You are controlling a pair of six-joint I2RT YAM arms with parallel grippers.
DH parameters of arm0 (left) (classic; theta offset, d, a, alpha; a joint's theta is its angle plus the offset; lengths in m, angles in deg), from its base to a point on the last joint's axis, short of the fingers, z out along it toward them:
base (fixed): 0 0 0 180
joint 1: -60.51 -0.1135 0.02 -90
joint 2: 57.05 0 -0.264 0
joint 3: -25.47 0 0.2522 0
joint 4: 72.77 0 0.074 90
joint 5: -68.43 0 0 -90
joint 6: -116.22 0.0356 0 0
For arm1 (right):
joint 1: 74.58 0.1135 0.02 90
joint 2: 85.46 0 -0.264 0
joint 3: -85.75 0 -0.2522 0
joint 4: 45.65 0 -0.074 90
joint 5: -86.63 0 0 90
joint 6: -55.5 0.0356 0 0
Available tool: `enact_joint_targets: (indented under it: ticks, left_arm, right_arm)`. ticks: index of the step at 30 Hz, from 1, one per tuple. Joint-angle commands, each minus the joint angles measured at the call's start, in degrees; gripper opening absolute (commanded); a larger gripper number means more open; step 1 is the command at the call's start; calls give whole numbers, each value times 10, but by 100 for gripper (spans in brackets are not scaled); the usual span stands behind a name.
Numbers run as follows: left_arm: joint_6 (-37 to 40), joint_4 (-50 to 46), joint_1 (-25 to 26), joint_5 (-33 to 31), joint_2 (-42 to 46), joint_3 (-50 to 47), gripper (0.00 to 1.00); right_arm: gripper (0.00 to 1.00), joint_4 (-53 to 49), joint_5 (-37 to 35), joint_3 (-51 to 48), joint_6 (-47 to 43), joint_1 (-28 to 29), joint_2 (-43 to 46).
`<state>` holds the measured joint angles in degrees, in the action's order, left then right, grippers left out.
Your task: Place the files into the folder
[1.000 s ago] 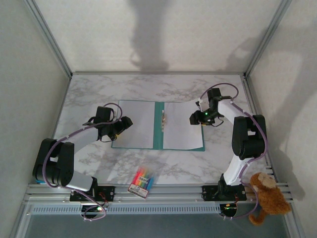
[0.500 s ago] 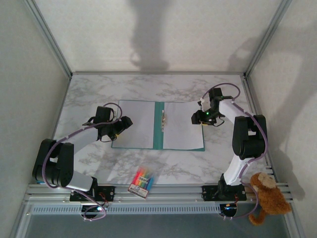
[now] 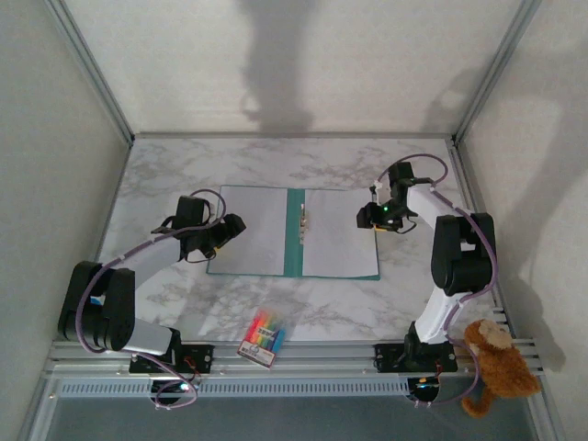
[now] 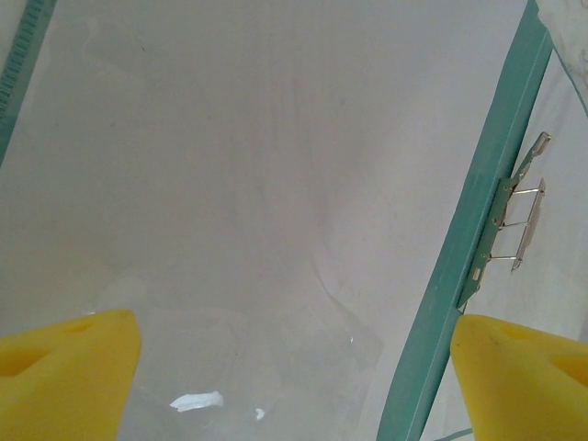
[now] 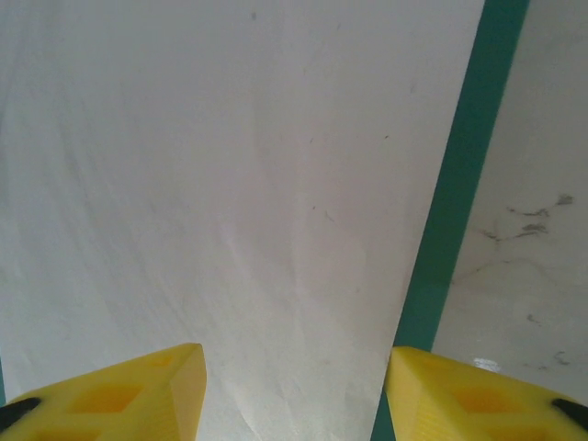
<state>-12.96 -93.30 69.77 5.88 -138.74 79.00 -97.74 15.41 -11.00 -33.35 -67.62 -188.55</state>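
Pen packet [image 3: 262, 336]: coloured, lying on the marble table [image 3: 165, 175] nearer than the folder's near edge and well apart from it.
Toy bear [image 3: 496, 366]: brown, nearer than the folder and off to its right, at the table's near rim.
Folder [image 3: 295, 248]: teal, opened flat at mid-table, spine running near to far.
Left gripper [image 4: 294, 367]: above the folder's left cover, by its outer edge; yellow fingers [image 4: 69, 367] spread wide, nothing between them.
Files [image 3: 255, 230]: white sheets, one lying flat on each cover of the folder, either side of its spine.
Right gripper [image 5: 294, 386]: above the folder's right cover, near its outer edge; fingers parted, holding nothing.
Metal clip [image 4: 510, 216]: on the folder's spine, towards its far end.
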Motion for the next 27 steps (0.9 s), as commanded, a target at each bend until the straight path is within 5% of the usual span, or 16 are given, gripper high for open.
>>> enact_joint_targets:
  ticks: [1,15,27]
  left_arm:
    - [3,-17,-6,3,13,8,88]
    - [11,-18,0,9,36,50,88]
    - [94,-4,94,-69,10,198,90]
  right_arm:
    - [54,4,-10,6,17,-5,20]
    - [54,40,55,-15,39,-6,79]
    - [54,140,163,-84,90,-6,192]
